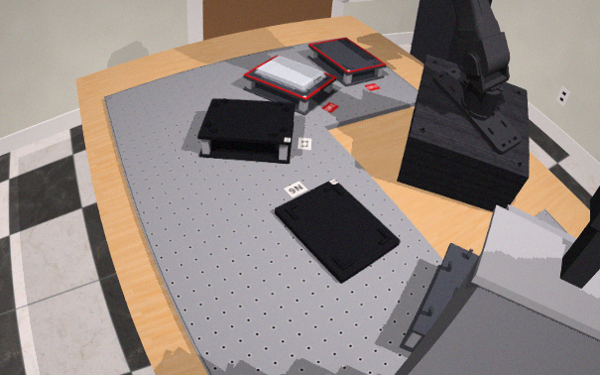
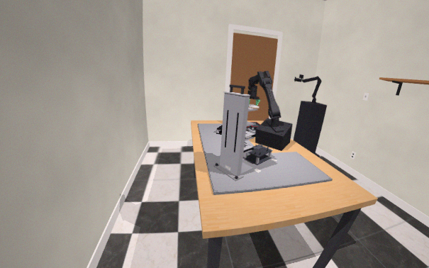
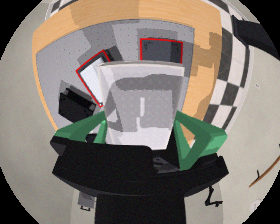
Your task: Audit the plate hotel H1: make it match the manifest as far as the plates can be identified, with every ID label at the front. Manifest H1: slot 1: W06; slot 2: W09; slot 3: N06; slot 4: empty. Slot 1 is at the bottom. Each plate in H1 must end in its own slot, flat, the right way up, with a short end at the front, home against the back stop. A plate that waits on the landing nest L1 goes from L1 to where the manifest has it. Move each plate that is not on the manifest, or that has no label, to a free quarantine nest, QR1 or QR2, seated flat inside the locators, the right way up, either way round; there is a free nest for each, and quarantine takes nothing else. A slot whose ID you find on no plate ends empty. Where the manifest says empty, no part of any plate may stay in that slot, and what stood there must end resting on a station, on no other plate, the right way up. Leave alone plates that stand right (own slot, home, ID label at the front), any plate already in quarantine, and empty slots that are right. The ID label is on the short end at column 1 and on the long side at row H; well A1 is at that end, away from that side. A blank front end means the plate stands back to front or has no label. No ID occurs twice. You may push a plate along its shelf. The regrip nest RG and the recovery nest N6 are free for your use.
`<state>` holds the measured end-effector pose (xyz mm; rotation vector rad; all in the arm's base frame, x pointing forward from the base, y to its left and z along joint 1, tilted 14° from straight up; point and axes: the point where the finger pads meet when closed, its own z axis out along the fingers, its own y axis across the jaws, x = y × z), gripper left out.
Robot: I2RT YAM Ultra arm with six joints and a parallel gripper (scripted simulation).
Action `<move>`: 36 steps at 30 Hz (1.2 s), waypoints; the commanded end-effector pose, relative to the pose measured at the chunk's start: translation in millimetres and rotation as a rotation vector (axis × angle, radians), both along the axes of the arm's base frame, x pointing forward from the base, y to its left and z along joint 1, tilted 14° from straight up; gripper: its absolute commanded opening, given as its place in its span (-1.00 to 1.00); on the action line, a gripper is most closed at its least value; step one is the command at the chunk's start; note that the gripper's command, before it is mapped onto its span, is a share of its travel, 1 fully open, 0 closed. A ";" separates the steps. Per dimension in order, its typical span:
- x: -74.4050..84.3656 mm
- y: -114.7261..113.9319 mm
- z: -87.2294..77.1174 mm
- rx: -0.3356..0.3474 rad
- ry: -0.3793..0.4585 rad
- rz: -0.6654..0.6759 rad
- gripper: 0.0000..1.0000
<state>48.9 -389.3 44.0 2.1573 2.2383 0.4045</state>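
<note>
My gripper (image 3: 140,113) is shut on a pale grey plate (image 3: 140,110), its green fingers on the plate's two sides. It holds the plate high in the air beside the top of the tall grey hotel H1 (image 2: 234,132), as the exterior view shows (image 2: 255,103). I cannot read any label on the held plate. In the wrist view, two red-rimmed quarantine nests lie far below. One (image 1: 347,56) is empty and dark; the other (image 1: 290,74) holds a white plate. The hotel's slots are hidden from these views.
A raised black nest (image 1: 246,126) stands mid-mat. The flat black nest N6 (image 1: 337,229) lies nearer the hotel (image 1: 537,278). The arm's black base block (image 1: 464,149) stands on the right. A second black stand with a camera arm (image 2: 309,120) is behind the table.
</note>
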 end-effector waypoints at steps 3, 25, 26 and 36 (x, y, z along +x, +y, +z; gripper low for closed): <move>-17.6 -11.8 5.9 -0.029 0.006 0.012 0.72; -55.6 -33.4 8.8 -0.066 0.004 0.030 0.72; -58.0 -33.3 8.8 -0.066 0.004 0.024 0.72; -52.8 -24.4 -31.4 -0.037 0.000 0.011 0.72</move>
